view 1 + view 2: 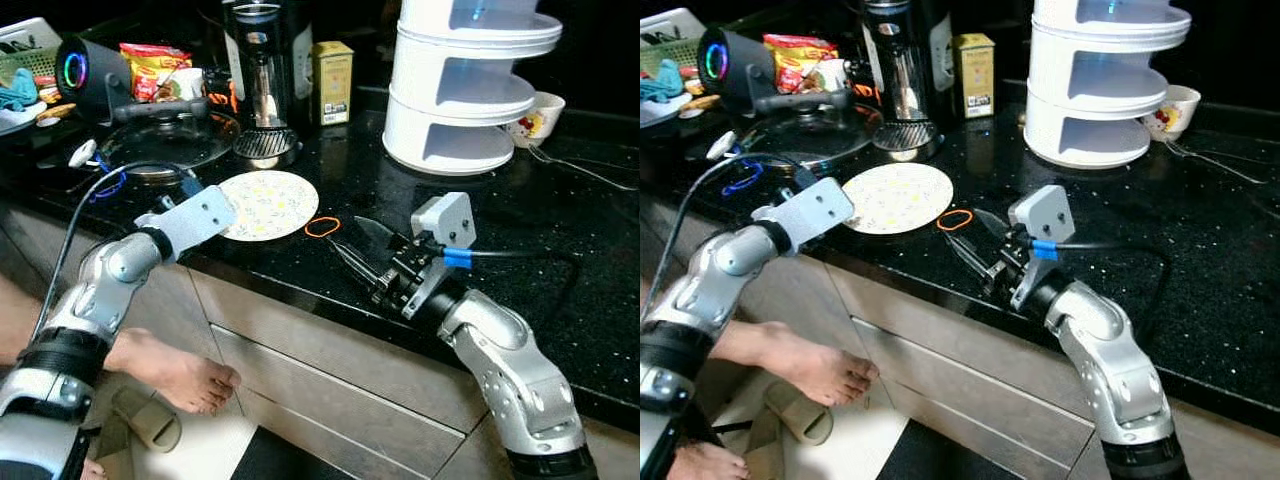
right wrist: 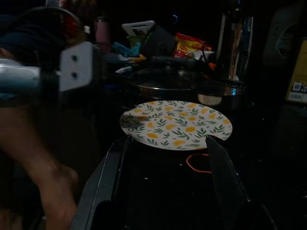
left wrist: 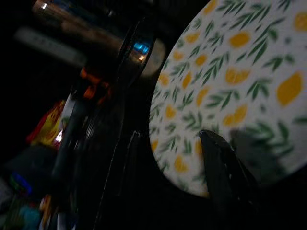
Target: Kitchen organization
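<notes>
A round plate [image 1: 268,203] printed with lemons and green leaves lies flat on the black counter [image 1: 560,230], near its front edge. My left gripper [image 3: 170,136] is at the plate's left rim, open. One finger [image 3: 221,172] lies over the plate and the other is beside the rim. My right gripper [image 1: 347,234] hovers low over the counter to the right of the plate, pointing at it, open and holding nothing. An orange rubber band [image 1: 322,227] lies between the plate and the right fingertips.
Behind the plate stand a pan with a glass lid [image 1: 170,140], a tall dark grinder [image 1: 262,80] and a yellow box [image 1: 332,80]. A white tiered rack [image 1: 465,80] and a bowl [image 1: 540,115] are at the back right. A person's bare foot [image 1: 170,370] is held up off the floor by the drawers.
</notes>
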Robot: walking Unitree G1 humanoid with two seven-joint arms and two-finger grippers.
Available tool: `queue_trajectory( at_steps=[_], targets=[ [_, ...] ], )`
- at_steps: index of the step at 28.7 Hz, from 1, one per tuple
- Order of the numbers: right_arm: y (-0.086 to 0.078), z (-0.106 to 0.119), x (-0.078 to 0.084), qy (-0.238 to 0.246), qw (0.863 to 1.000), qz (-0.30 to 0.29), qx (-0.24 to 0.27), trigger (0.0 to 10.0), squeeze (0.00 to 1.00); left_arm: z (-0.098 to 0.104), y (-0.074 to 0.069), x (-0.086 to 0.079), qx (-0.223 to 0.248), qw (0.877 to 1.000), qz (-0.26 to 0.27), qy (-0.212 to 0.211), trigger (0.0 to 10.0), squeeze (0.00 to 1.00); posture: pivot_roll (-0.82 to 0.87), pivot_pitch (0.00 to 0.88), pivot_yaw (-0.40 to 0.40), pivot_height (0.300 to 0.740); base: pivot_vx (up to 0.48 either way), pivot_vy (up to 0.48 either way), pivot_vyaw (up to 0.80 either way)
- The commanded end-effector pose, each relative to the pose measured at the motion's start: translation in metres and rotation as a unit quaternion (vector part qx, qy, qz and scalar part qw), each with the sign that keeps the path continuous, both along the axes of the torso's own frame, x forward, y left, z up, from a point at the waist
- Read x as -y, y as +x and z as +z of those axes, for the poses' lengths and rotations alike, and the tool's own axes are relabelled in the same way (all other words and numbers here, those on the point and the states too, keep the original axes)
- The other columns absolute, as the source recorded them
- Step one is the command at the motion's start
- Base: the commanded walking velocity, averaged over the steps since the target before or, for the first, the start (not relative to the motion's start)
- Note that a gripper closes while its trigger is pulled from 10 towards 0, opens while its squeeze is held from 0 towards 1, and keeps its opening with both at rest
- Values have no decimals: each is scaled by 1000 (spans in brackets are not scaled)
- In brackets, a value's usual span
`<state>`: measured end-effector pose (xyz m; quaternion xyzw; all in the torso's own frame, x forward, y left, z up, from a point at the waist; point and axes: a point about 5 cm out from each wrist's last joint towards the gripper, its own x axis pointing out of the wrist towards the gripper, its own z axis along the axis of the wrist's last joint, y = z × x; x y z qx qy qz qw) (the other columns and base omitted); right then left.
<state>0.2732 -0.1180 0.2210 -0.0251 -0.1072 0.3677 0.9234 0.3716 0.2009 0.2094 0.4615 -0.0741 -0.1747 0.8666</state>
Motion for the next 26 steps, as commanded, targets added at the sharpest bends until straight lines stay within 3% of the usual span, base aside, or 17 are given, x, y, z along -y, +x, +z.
queue_trajectory(
  at_steps=[1,6,8,11,14,19,22,23,24,25,26],
  targets=[
    [-3,0,-1,2,1000,6,-5,10000,0,-7,1,0,-31,999,-14,16,10000,0,-167,88,48,740,0,0,0],
    [-5,2,0,-1,1000,2,-6,10000,0,-10,1,5,-59,997,-39,11,10000,0,-173,97,52,740,0,0,0],
    [-6,2,2,-2,1000,-1,-7,10000,0,0,2,12,-52,997,-57,-3,10000,0,-173,102,52,740,0,0,0],
    [-7,2,4,-3,1000,-6,-11,10000,0,41,0,30,1,992,-111,-60,10000,0,-169,105,49,740,0,0,0],
    [-7,2,4,-3,1000,-6,-11,10000,0,49,-3,38,-3,988,-137,-68,10000,0,-164,104,50,740,0,0,0],
    [-6,3,5,-3,1000,-8,-11,10000,0,46,-10,48,-36,983,-170,-57,10000,0,-161,101,51,740,0,0,0],
    [-5,2,4,-2,1000,-10,-11,10000,0,31,-16,50,-86,980,-176,-35,10000,0,-154,94,52,740,0,0,0],
    [-4,2,4,-2,1000,-11,-11,10000,0,23,-21,50,-115,976,-183,-22,10000,98,-149,91,51,740,0,0,0],
    [-4,2,4,-2,1000,-11,-11,10000,0,23,-21,50,-115,976,-183,-22,10000,98,-149,91,51,740,0,0,0],
    [-4,2,4,-2,1000,-11,-11,10000,0,16,-25,50,-139,972,-187,-14,10000,408,-148,88,51,740,0,0,0],
    [-4,2,3,-2,1000,-11,-12,10000,0,12,-29,50,-156,969,-192,-6,10000,1000,-145,86,51,740,0,0,0]
  ],
)
